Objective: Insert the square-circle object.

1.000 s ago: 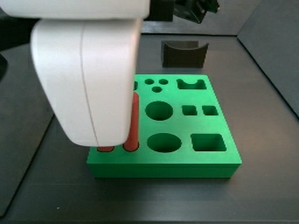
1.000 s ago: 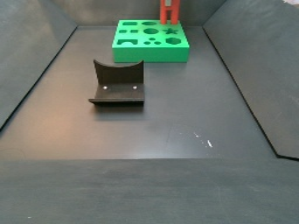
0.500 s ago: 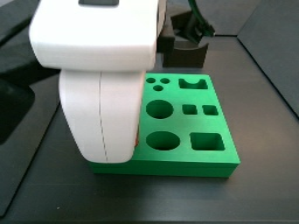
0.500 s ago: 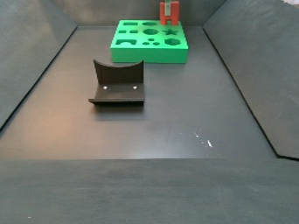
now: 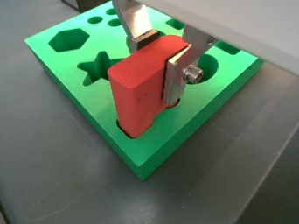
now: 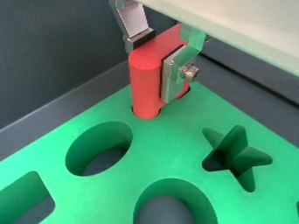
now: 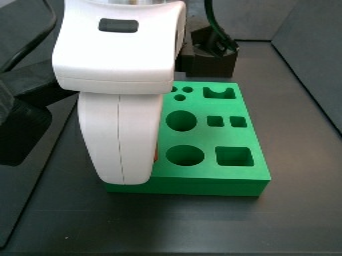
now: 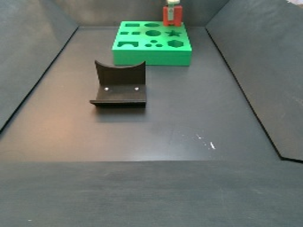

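The square-circle object (image 5: 138, 101), a bright-red tall block, stands upright with its lower end in a hole at a corner of the green board (image 5: 70, 80). My gripper (image 5: 158, 66) is over it, with one silver finger on each side of its upper part, shut on it. Both show in both wrist views: the object (image 6: 146, 87), the gripper (image 6: 156, 66) and the board (image 6: 163, 150). In a side view the object (image 8: 173, 15) stands at the board's (image 8: 148, 51) far right corner. In a side view the white arm (image 7: 120, 100) hides it.
The board (image 7: 221, 172) has several shaped holes: round, square, star and hexagon. The dark fixture (image 8: 119, 84) with a curved notch stands on the grey floor in front of the board; it also shows behind the board in a side view (image 7: 211, 62). Dark walls ring the floor.
The arm has shifted in a side view and now covers the red object that showed beneath it. In the other side view the object stays at the board's corner and sits slightly lower.
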